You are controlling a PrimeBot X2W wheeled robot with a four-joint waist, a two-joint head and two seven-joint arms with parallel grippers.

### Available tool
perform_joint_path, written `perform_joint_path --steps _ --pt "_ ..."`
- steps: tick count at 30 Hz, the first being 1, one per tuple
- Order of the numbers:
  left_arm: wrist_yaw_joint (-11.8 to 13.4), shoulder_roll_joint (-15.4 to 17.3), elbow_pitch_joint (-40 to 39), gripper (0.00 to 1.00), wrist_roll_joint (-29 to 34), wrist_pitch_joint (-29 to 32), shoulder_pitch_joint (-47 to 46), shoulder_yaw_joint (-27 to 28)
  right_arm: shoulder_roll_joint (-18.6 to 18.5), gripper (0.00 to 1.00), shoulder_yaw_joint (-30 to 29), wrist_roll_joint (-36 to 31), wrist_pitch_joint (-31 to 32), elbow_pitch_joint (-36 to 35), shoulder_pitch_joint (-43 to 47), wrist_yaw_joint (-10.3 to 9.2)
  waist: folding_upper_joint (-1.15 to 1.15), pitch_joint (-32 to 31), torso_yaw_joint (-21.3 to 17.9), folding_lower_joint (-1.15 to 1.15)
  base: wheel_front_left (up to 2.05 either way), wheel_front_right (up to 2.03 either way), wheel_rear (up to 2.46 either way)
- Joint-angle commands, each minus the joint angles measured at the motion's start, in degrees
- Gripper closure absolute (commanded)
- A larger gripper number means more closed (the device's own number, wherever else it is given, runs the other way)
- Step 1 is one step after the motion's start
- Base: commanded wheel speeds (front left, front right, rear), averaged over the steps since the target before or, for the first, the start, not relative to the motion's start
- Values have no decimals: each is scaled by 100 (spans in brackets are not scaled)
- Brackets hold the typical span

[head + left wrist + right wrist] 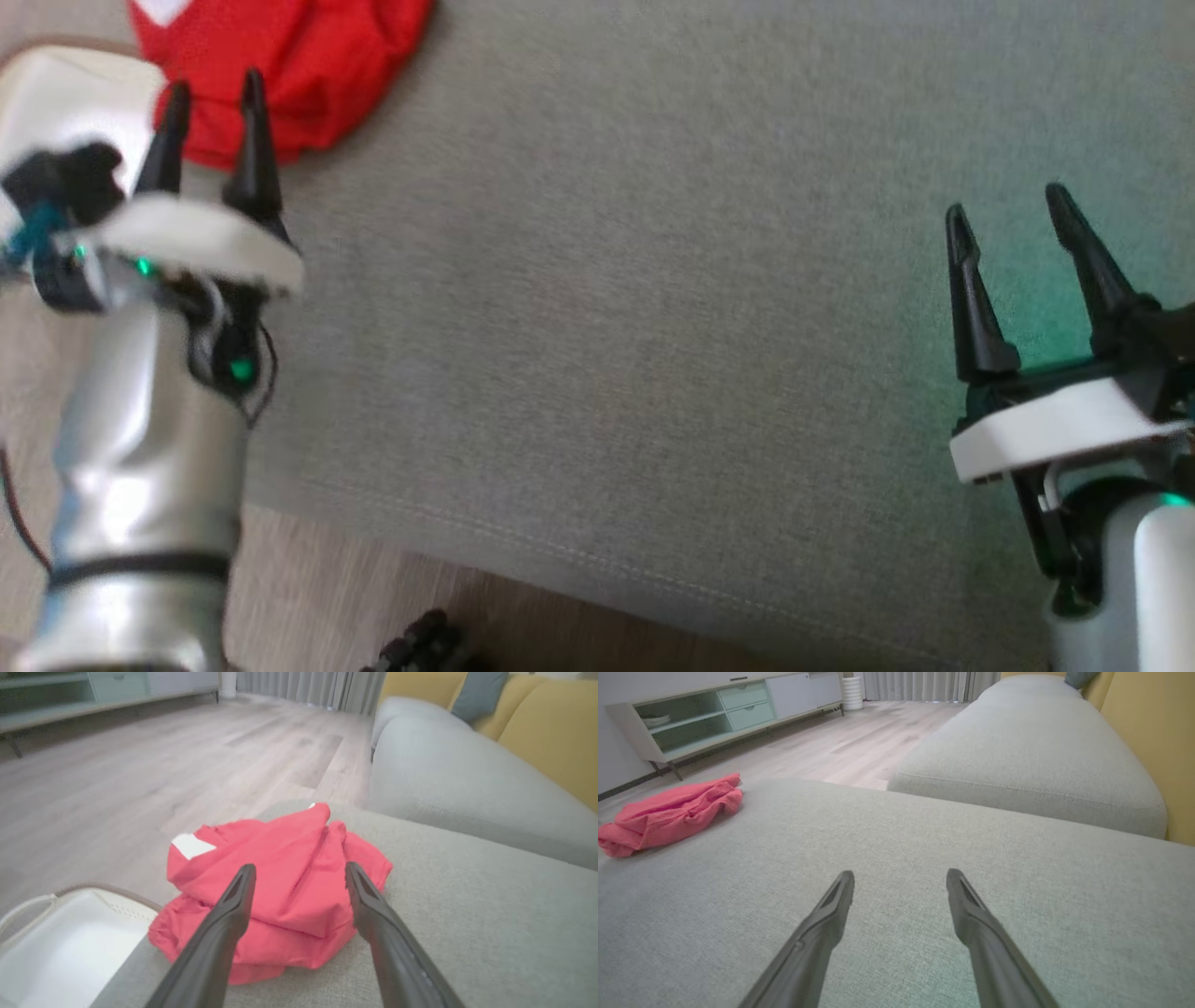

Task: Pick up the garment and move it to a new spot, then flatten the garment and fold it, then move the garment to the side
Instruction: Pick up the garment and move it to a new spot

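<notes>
Head view: the red garment [280, 65] is seen bunched at the upper left, cut by the top edge, on the far left corner of a grey fabric cushion [607, 327]. The left gripper [215, 84] is held with its fingers spread, tips overlapping the garment's lower edge; whether they touch it cannot be told. The right gripper [1005, 203] is found at the lower right, fingers likewise spread, nothing between them, well apart from the garment. A white basket [65, 84] is noted at the upper left and a wooden floor [327, 597] along the bottom. Left wrist view: the garment [280, 882] is centred, directly beyond the parted fingertips, with a white patch [191, 845] at its upper left and the basket [70, 947] just beside it at the lower left. A yellow sofa back [551, 732] is seen at the upper right and curtains [308, 688] at the top. Right wrist view: the garment [668, 814] is seen as a low, elongated heap at the left edge, its long axis running from lower left to upper right. Bare cushion lies under the spread right fingers. A cabinet [724, 714] stands at the upper left.
</notes>
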Motion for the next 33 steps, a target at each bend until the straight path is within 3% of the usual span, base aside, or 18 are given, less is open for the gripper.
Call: perform_joint_path --steps 1,7,13,14,15,16,24,29,33 --pt "-26 377 311 0 -151 236 -482 139 -25 0 205 -56 54 -261 -191 -4 0 426 -238 -2 0 0 0" --pt "-53 765 1838 0 -342 881 -1436 -159 -59 0 347 14 84 -197 -300 -4 0 595 -430 -2 0 0 0" --pt "-55 912 2748 0 -506 1629 -1826 -422 -48 0 317 81 70 -146 -276 -4 0 579 -536 -2 0 0 0" --pt "-56 907 2858 31 -551 1770 -1873 -479 -46 0 314 91 63 -135 -272 -4 0 565 -552 -2 0 0 0" --pt "-56 917 2871 97 -587 1761 -1914 -542 -43 0 313 106 54 -125 -272 -4 0 551 -568 -2 0 0 0" --pt "-56 950 2882 100 -606 1693 -1940 -592 -41 0 314 118 43 -115 -277 -4 0 530 -580 -2 0 0 0" --pt "13 1213 2791 100 -334 170 -2055 -813 -28 0 248 205 -128 -34 -252 -4 0 181 -584 -2 0 0 0" --pt "234 1305 2225 100 -185 -65 -1863 -762 -24 0 239 359 -335 126 -196 -4 0 -281 -635 -2 0 0 0" --pt "484 1416 1093 100 -142 -73 -1304 -429 -23 0 299 578 -537 258 -131 -4 0 -651 -760 -2 0 0 0"
